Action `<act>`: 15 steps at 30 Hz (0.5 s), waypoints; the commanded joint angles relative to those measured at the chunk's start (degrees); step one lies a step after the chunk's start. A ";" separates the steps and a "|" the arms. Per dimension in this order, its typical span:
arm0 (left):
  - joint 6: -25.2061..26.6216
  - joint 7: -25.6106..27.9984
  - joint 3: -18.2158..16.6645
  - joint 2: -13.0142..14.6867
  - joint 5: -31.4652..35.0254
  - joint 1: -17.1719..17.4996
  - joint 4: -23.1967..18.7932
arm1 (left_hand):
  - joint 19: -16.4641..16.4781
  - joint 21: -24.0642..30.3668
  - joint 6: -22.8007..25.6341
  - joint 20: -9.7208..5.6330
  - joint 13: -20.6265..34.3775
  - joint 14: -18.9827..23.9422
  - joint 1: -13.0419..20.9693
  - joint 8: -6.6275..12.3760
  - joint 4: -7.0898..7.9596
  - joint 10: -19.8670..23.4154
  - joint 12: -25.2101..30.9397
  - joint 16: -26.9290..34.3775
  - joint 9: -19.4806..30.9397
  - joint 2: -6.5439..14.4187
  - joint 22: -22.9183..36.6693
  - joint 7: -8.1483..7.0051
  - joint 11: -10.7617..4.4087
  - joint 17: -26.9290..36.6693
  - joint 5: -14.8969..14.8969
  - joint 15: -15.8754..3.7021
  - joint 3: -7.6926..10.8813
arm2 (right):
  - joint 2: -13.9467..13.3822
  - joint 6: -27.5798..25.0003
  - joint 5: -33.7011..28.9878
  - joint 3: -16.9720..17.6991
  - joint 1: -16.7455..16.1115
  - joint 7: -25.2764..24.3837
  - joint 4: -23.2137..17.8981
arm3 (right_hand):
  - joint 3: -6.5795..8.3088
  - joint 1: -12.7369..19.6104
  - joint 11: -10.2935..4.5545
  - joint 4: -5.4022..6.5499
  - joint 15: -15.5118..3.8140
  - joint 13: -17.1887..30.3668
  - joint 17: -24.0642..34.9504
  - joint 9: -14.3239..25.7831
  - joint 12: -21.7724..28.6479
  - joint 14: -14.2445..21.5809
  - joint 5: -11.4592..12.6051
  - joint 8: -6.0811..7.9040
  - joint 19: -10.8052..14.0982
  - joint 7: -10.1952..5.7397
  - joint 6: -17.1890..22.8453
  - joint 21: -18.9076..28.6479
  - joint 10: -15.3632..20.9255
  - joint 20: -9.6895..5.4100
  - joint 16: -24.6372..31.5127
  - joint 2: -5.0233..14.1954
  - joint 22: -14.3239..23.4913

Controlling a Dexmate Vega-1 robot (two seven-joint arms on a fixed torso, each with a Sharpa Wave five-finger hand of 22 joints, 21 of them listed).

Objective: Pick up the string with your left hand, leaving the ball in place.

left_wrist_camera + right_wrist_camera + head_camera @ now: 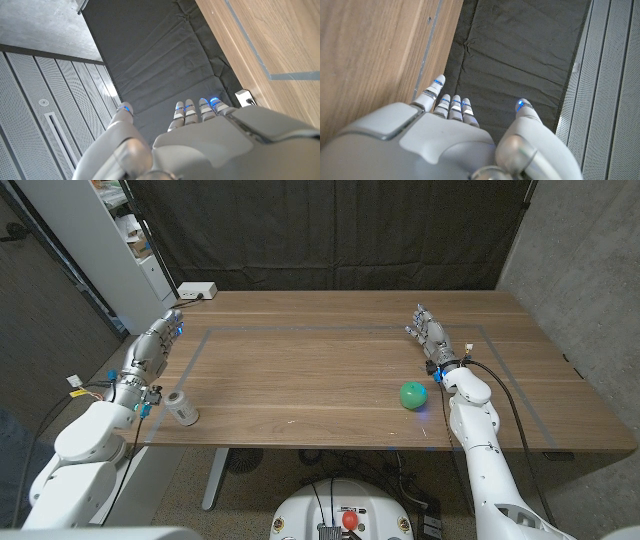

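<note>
The string is a small pale spool (182,408) standing upright near the table's front left corner. A green ball (413,395) sits toward the front right of the table. My left hand (155,345) hangs over the table's left edge, behind the spool and well apart from it, fingers straight and holding nothing. The left wrist view shows that same hand (200,140) with its fingers spread and bare. My right hand (430,335) stands behind the ball, fingers extended and holding nothing; its palm side shows in the right wrist view.
A thin taped rectangle (300,330) marks the wooden table (320,370). A white box (197,290) with a cable sits at the back left corner, also seen as a white box (245,97) past my left fingers. A dark curtain (330,230) hangs behind; shelves (130,230) stand at the back left.
</note>
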 commanded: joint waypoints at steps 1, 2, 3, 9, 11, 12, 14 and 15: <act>-0.42 -0.99 -2.58 -0.72 -0.28 1.89 -0.03 | 0.27 -0.07 0.73 0.14 0.16 0.55 0.16 0.53 -0.37 0.67 0.25 0.32 0.26 0.46 0.22 0.08 0.06 0.07 -0.04 0.22 -0.08 | 0.34 -0.34 -0.76 -0.36 0.30 -0.77 -0.07 | -0.09 0.10 0.04 -0.26 0.00 0.24 0.26 0.30 0.12 -0.11 0.33 0.17 -0.01 -0.05 0.22 0.00 0.37 -0.07 0.15 0.47 0.23; -0.28 -1.17 -2.71 -0.64 -0.33 1.97 0.01 | 0.30 -0.07 0.78 0.17 0.16 0.59 0.16 0.54 -0.38 0.67 0.25 0.33 0.27 0.46 0.22 0.08 0.12 0.07 -0.04 0.22 -0.08 | 0.40 -0.44 -0.77 -0.36 0.36 -0.81 -0.03 | -0.10 0.10 0.03 -0.26 -0.05 0.24 0.26 0.30 0.11 -0.11 0.33 0.16 -0.02 -0.07 0.19 0.00 0.35 -0.06 0.15 0.48 0.23; -0.32 -1.01 -2.86 -0.79 -0.15 2.16 -0.07 | 0.31 -0.09 0.83 0.17 0.16 0.66 0.17 0.55 -0.39 0.69 0.25 0.35 0.27 0.46 0.22 0.06 0.15 0.07 -0.04 0.25 -0.09 | 0.32 -0.22 -0.86 -0.43 0.44 -0.72 0.19 | -0.10 0.10 0.04 -0.27 -0.04 0.24 0.26 0.30 0.11 -0.09 0.34 0.15 -0.01 -0.07 0.19 0.00 0.35 -0.08 0.16 0.48 0.23; -1.00 -1.31 -3.52 -1.21 0.26 2.94 -0.26 | 0.43 -0.11 0.89 0.20 0.16 0.74 0.17 0.54 -0.43 0.80 0.27 0.35 0.27 0.46 0.23 0.00 0.18 0.07 -0.05 0.25 -0.11 | 0.35 0.18 -1.23 -0.67 0.83 -0.75 0.84 | -0.14 0.09 0.06 -0.30 0.01 0.24 0.26 0.30 0.11 -0.06 0.34 0.17 0.00 -0.04 0.23 0.01 0.37 -0.10 0.16 0.47 0.23; -1.05 -1.20 -3.71 -1.36 0.58 3.32 -0.43 | 0.44 -0.15 0.97 0.27 0.16 0.76 0.17 0.56 -0.46 0.87 0.28 0.34 0.27 0.46 0.23 0.06 0.17 0.07 -0.05 0.22 -0.12 | 0.47 0.02 -1.28 -0.71 0.94 -0.84 0.90 | -0.15 0.09 0.06 -0.30 -0.02 0.24 0.27 0.30 0.11 -0.09 0.35 0.16 0.00 -0.06 0.22 0.00 0.37 -0.08 0.15 0.48 0.23; -0.92 -1.00 -3.83 -1.46 0.76 3.52 -0.58 | 0.48 -0.15 1.00 0.27 0.16 0.78 0.17 0.56 -0.47 0.87 0.28 0.34 0.27 0.46 0.23 0.07 0.18 0.07 -0.05 0.23 -0.12 | 0.47 0.06 -1.35 -0.75 1.01 -0.84 1.00 | -0.15 0.09 0.06 -0.31 0.00 0.24 0.27 0.30 0.10 -0.09 0.35 0.15 0.00 -0.05 0.21 0.00 0.35 -0.09 0.15 0.48 0.23; -0.97 -1.26 -4.05 -1.53 0.65 3.74 -0.53 | 0.48 -0.18 1.00 0.30 0.16 0.85 0.18 0.55 -0.49 0.88 0.27 0.36 0.27 0.46 0.23 0.03 0.15 0.07 -0.05 0.22 -0.13 | 0.55 -0.04 -1.46 -0.83 1.15 -0.92 1.12 | -0.15 0.09 0.08 -0.31 0.00 0.24 0.27 0.30 0.11 -0.09 0.35 0.17 0.01 -0.06 0.25 0.01 0.37 -0.09 0.14 0.50 0.23; -1.06 -0.99 -4.21 -1.77 0.83 3.95 -0.60 | 0.56 -0.17 1.02 0.32 0.16 0.92 0.18 0.55 -0.50 0.92 0.28 0.37 0.27 0.46 0.23 0.01 0.09 0.07 -0.05 0.21 -0.14 | 0.60 -0.13 -1.51 -0.85 1.22 -0.96 1.18 | -0.15 0.09 0.06 -0.32 0.01 0.24 0.27 0.30 0.11 -0.05 0.36 0.16 0.01 -0.04 0.23 0.01 0.38 -0.10 0.16 0.51 0.23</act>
